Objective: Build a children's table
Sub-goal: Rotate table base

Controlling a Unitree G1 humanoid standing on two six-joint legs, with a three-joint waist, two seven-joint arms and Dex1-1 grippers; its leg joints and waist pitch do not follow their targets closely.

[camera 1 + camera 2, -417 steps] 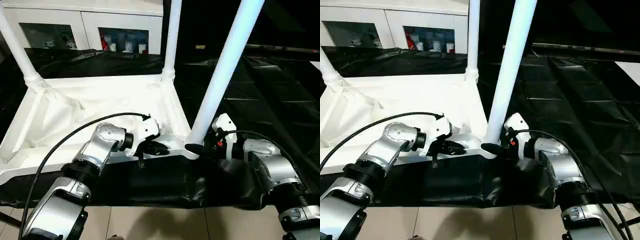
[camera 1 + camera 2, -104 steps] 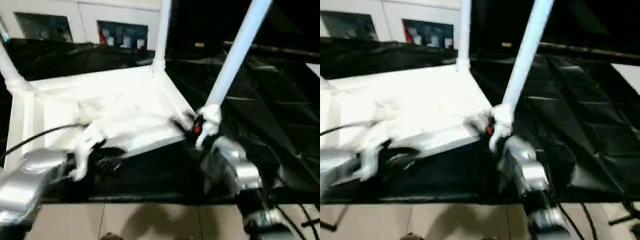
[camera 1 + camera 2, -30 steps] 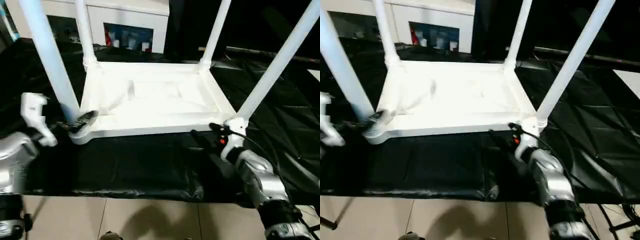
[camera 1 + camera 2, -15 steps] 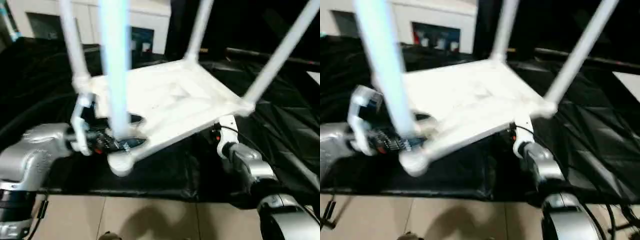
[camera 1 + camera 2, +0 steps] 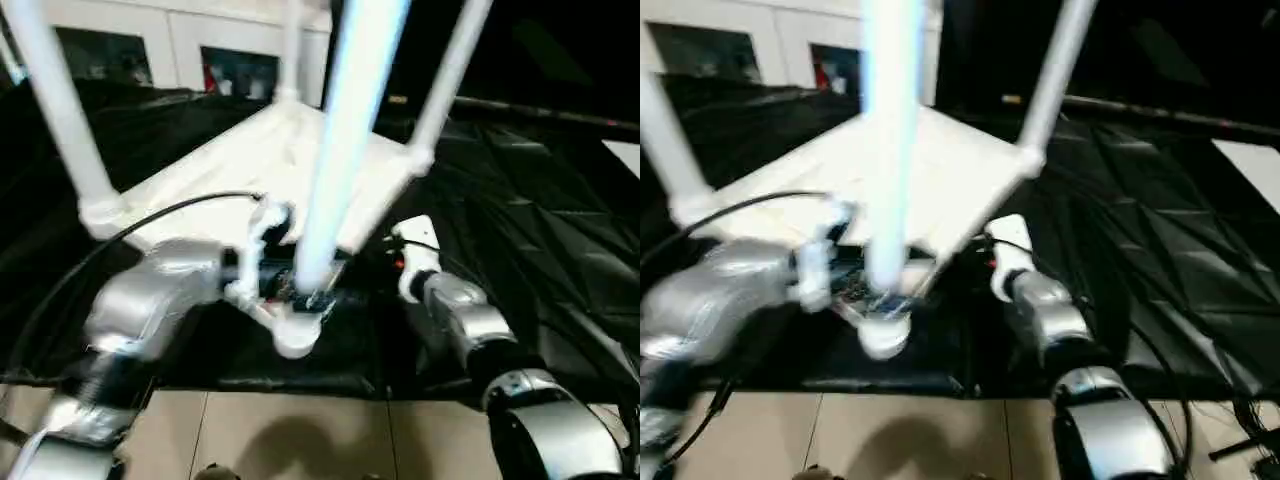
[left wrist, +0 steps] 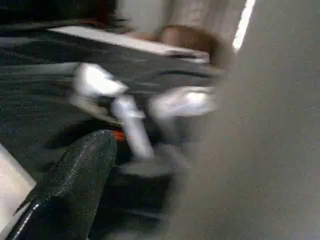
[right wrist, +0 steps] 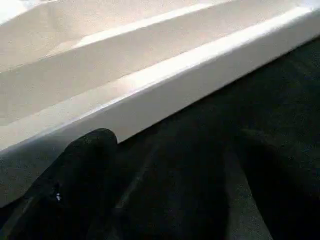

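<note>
Four legs now stand fitted in the upturned children's table (image 5: pixel 270 150), which earlier lay square on the black-cloth work table (image 5: pixel 560 230) and has since swung round, its near corner pointing at the robot. Left gripper (image 5: pixel 290 290) is at that corner socket, its fingers spread wide about the base of the near leg (image 5: pixel 340 130); right gripper (image 5: pixel 385 262), jaws wide and holding nothing, sits beside the frame rail. Assembly looks finished; turning it upright likely remains
</note>
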